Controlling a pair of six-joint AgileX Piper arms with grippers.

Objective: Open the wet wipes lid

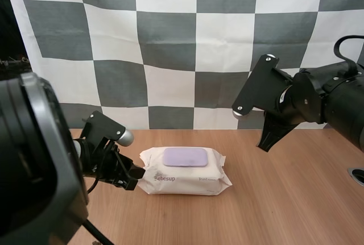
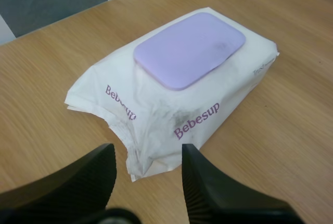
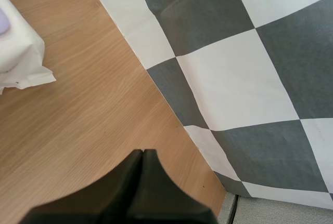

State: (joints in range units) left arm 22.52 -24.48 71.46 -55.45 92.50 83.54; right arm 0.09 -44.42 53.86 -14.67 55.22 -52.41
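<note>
Left pincer [image 2: 148,152] sat released at the end of the wipes pack [image 2: 156,104] on the bench [image 2: 291,130], right pincer [image 3: 141,156] clenched empty, well apart; pack likely needed pinning before prying the lid [image 2: 190,50].

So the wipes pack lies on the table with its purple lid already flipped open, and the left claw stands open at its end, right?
Not quite: the purple lid is shut, flat on top of the pack, as the left wrist view shows. The rest holds: the pack lies on the table and the left claw stands open at its end.
</note>
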